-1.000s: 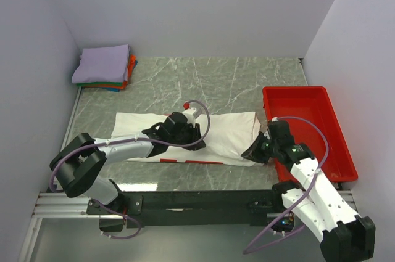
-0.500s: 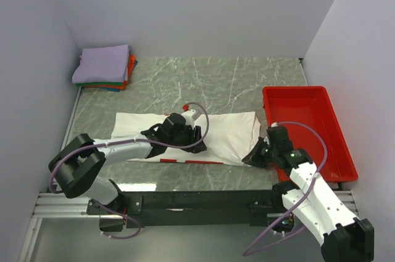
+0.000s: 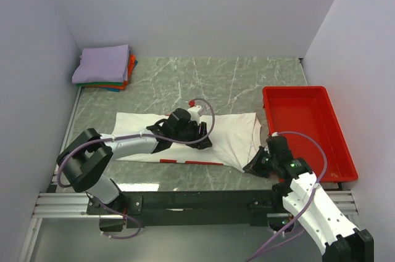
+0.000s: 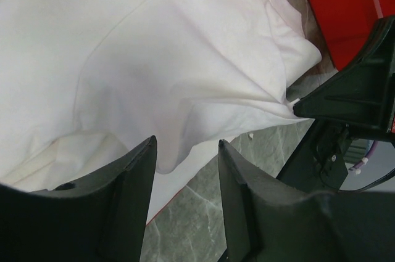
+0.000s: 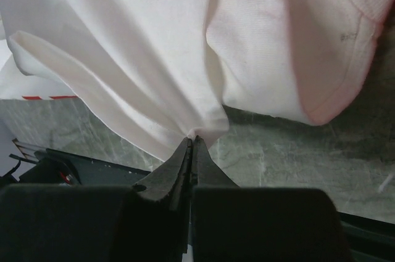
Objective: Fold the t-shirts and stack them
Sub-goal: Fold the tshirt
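Four tees look done: the stack of folded tees sits in the far left corner of the table, lavender on top with orange, green and blue edges showing under it. The white t-shirt is the one left. It lies as a long band across the middle of the table, well apart from the stack, with its right end near the red tray but not in it. My read is mid-fold: the band needs folding down to a small square, then carrying to the stack. The right gripper is clenched on the shirt's near right edge. In the right wrist view the tips meet and the cloth draws to a point between them, with creases fanning up from the pinch. The left gripper hangs low over the shirt's middle with its fingers apart, grasping nothing, and a soft ridge of cloth is bunched below the gap. Shirt looks thin and limp, mostly flat on the left side and rumpled toward the right end where it is being pulled. A sliver of red print peeks out along the near edge. A rib-knit hem or collar shows pinkish at the right in the right wrist view, but I can't tell which it is.
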Action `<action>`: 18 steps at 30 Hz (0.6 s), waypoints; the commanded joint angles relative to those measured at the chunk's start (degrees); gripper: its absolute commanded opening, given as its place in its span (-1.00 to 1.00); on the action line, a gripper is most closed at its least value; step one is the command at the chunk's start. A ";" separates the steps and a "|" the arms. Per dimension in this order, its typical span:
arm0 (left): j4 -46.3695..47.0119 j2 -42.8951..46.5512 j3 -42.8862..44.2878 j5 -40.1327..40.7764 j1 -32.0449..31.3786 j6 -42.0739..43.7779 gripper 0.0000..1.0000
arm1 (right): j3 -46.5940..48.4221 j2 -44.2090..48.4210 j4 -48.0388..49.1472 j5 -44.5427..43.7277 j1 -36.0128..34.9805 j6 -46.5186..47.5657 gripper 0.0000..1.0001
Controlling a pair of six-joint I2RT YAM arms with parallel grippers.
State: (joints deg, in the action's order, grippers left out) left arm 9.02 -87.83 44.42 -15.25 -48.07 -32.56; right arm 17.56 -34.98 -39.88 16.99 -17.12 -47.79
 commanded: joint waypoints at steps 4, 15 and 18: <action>2.67 -5.14 5.14 -4.52 -0.35 2.41 0.04 | 0.46 -0.96 1.38 -1.44 -0.54 -0.37 -1.00; 5.84 -8.23 4.88 -8.93 -1.41 1.62 0.04 | 2.56 -2.02 0.86 -4.42 -0.63 0.15 -1.00; 5.92 -8.41 4.62 -8.84 -1.50 1.44 -0.03 | 4.14 -2.72 0.33 -6.18 -0.63 0.59 -1.00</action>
State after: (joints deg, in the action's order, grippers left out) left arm 11.46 -96.68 48.99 -22.09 -49.21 -31.59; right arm 18.13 -37.04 -39.46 13.82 -17.32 -48.07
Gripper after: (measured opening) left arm 0.495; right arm 0.009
